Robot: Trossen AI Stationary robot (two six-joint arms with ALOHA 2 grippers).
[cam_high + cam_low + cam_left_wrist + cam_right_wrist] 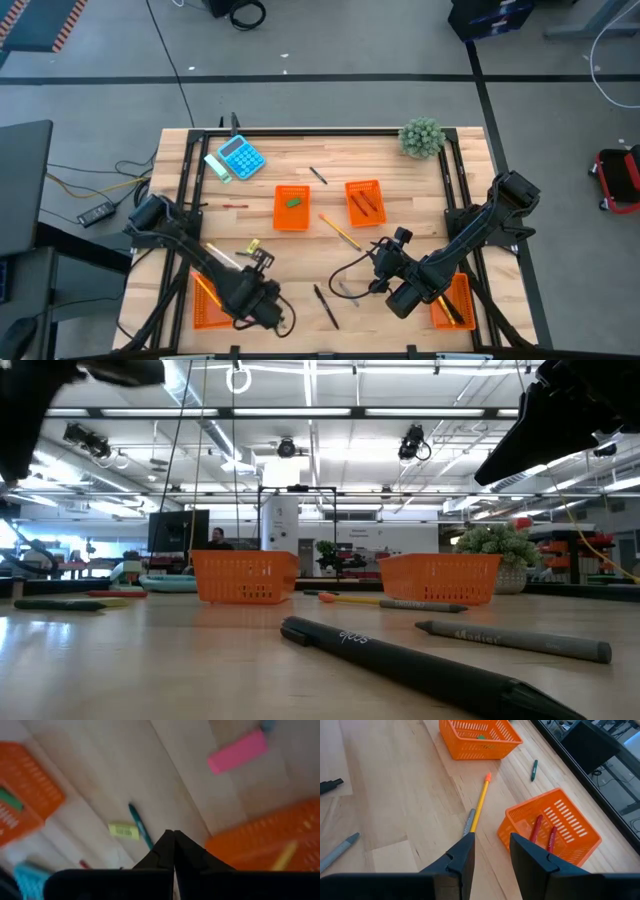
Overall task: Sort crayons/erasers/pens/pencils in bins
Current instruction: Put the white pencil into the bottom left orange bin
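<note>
1. Closest to the front edge of the desk are two orange bins, one at the front left and one at the front right. Each seems to have a long yellow stick in it.
2. A black pen and a grey marker lie between those bins, loose on the wood.
3. The left hand hangs by the front left bin. Its fingers are pressed tight together and hold nothing. It is moving.
4. The right hand hangs a bit farther in, above the desk. Its fingers are partly open and are empty.
5. Just past the right hand lies a long yellow pencil with an orange tip. I think this is a thing to pick up later.
6. A grey stick lies right at the near end of the pencil, maybe touching it. So the hand should go a little forward and grab the pencil nearer its middle, where it lies alone.
7. The fingers should stand on both sides of the pencil, across it, and go right down to the wood before they squeeze. The pencil is thin and could roll away.
8. On the left side, a small yellow eraser and a pink eraser are waiting too.
9. Farther back are two more bins. The left one holds a green eraser. The right one holds red crayons.
10. Farthest away are a blue calculator and a small plant.
</note>
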